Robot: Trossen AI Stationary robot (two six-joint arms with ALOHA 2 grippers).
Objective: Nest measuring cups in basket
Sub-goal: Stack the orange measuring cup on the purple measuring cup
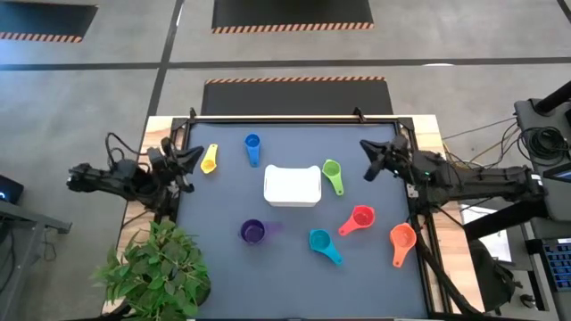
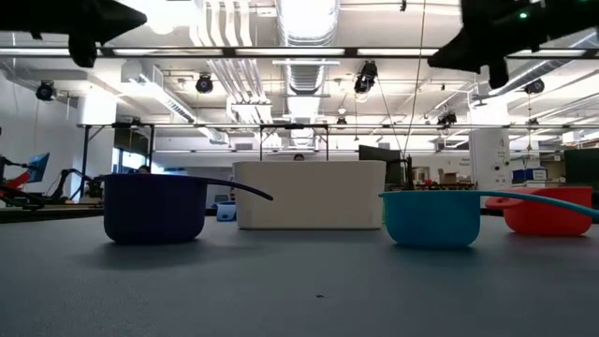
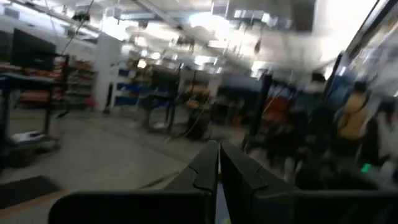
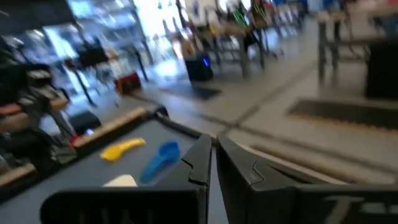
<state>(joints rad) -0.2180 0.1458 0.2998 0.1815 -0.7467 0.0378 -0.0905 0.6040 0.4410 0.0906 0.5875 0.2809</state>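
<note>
Purple cup (image 2: 154, 208) and teal cup (image 2: 432, 217) sit closest to the low camera, with the white basket (image 2: 309, 194) between and behind them, and the red cup (image 2: 547, 210) partly cut off behind the teal cup's handle. My two arms show only as dark shapes at the top corners here, and I cannot read my jaws from this angle. The other cups are hidden or too small to pick out.

From above, the whole grey mat (image 1: 223, 267) is laid out: the basket (image 1: 292, 185) in the middle holds nothing, and all seven cups lie loose around it. Yellow cup (image 1: 209, 160) and blue cup (image 1: 252, 148) lie toward my left gripper (image 1: 190, 157), the green cup (image 1: 332, 175) is just beside the basket, and the orange cup (image 1: 401, 241) is near the mat's right edge. My right gripper (image 1: 372, 160) hovers at the opposite edge. A potted plant (image 1: 156, 267) overlaps the table's near left corner.

My left wrist camera shows my fingers (image 3: 198, 177) pressed together, holding nothing, against a blurred room.

My right wrist camera shows my fingers (image 4: 200, 160) likewise pressed together and empty, with the blue cup (image 4: 160, 160) and yellow cup (image 4: 122, 149) beyond them.
</note>
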